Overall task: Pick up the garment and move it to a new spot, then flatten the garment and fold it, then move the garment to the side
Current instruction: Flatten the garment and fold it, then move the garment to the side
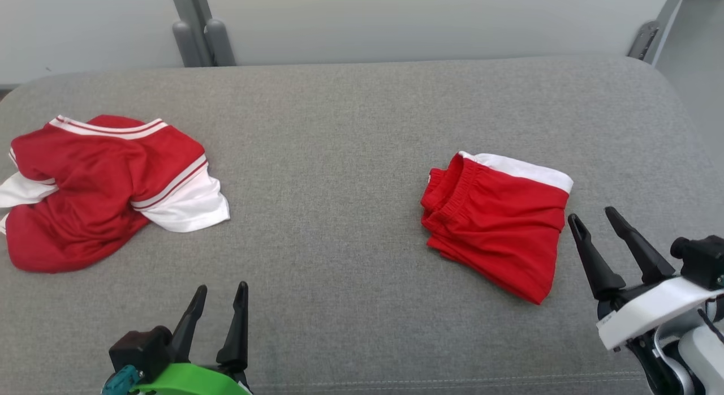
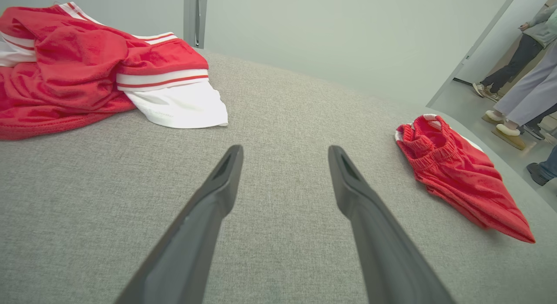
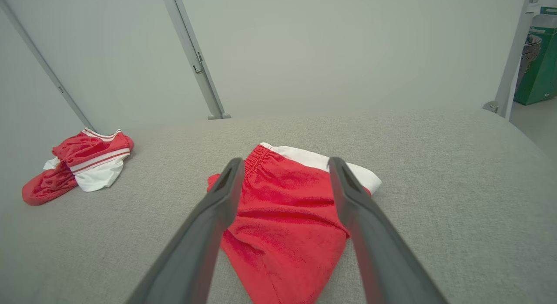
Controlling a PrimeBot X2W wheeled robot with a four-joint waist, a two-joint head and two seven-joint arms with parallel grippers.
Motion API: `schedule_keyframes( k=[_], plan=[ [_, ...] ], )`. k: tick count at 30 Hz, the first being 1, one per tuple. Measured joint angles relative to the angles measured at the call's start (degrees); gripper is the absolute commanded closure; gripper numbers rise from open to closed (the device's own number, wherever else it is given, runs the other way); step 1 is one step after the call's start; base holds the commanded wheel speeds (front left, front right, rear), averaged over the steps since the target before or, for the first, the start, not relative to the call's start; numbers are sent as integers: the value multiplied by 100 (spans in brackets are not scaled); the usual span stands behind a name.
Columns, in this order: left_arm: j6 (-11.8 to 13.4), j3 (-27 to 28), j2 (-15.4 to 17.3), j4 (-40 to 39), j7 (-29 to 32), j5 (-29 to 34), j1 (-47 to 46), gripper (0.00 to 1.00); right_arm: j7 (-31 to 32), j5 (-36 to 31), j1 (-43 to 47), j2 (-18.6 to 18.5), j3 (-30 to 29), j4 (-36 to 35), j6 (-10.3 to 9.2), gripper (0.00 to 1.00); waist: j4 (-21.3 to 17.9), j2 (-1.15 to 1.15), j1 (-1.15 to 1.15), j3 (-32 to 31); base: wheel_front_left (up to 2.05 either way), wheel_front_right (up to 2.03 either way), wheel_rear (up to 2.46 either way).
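A crumpled red jersey [image 1: 107, 185] with white sleeves and striped trim is lying at the left of the grey woven tabletop [image 1: 339, 129]. The left end effector [image 1: 222, 286] is hovering with its tapered dark fingers spread and empty. Further right, the red shorts [image 1: 498, 219] are lying folded flat, showing a gathered elastic waistband and a white band. Just beside them the right end effector [image 1: 591, 213] is standing spread, gripping nothing.
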Motion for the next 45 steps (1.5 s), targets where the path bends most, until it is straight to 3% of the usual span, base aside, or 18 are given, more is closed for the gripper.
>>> schedule_keyframes(
  k=[4,7,17,29,32,38,45],
  plan=[
    [25,-10,0,10,0,12,169,0,22,-410,299,11,44,122,-320,0,-127,0,0,-182,0,0,0],
    [26,-24,-10,0,0,44,240,0,25,-564,666,71,-33,220,-411,0,-218,0,0,-341,0,0,0],
    [60,84,-38,-93,0,202,553,0,52,-756,1267,606,-534,286,-460,0,-263,0,0,-497,0,0,0],
    [74,163,-37,-260,0,323,652,0,52,-960,1406,905,-1005,245,-468,0,-262,0,0,-463,0,0,0],
    [73,144,-37,-314,0,353,686,0,52,-576,1376,1093,-1100,397,-413,0,-254,0,0,-390,0,0,0],
    [67,32,18,-452,-1,577,680,0,288,528,950,1486,-1261,846,-69,0,-196,0,0,-146,0,0,0],
    [-85,-78,66,-587,-1,701,302,0,710,1146,133,1535,-1619,1384,60,0,-27,0,0,282,0,0,0]
  ],
)
